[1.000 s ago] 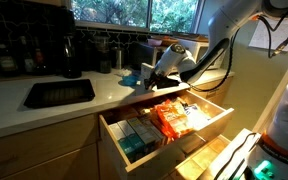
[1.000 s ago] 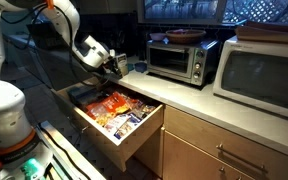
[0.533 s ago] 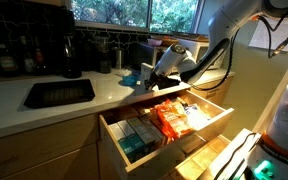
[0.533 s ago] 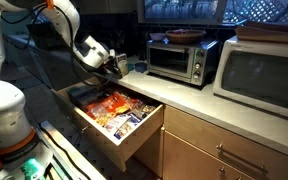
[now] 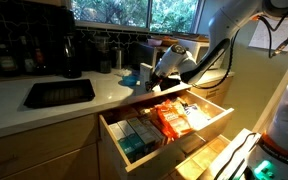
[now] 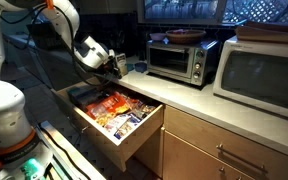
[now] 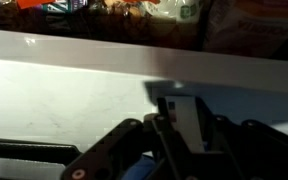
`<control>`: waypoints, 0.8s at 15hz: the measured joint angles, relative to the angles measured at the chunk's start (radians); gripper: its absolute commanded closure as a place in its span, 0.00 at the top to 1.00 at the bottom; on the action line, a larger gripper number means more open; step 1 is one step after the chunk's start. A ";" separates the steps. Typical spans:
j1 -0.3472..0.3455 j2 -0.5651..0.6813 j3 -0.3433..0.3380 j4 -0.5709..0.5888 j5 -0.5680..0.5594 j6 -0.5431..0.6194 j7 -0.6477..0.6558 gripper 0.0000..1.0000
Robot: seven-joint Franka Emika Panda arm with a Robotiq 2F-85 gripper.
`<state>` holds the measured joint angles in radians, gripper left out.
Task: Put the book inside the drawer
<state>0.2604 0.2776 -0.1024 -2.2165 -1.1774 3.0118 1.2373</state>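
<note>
Blue book [image 5: 132,78] rests on the counter [image 5: 106,93], just beside the claw [image 5: 149,74].

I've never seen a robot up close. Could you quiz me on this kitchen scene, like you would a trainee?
1. True or false: the drawer is shut.
2. Which appliance stands nearer the drawer? A) toaster oven B) microwave
3. Fill in: the jaws are over the ______, not inside the drawer.
Key: 1 false; 2 A; 3 counter.
</note>
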 measured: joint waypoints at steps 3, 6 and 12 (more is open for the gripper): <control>-0.005 -0.009 0.008 -0.013 0.027 0.000 -0.048 0.08; -0.022 -0.034 0.033 -0.047 0.109 0.000 -0.137 0.08; -0.083 -0.136 0.130 -0.173 0.396 -0.026 -0.389 0.08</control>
<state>0.1772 0.1419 0.0277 -2.3893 -0.7812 2.9855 0.8483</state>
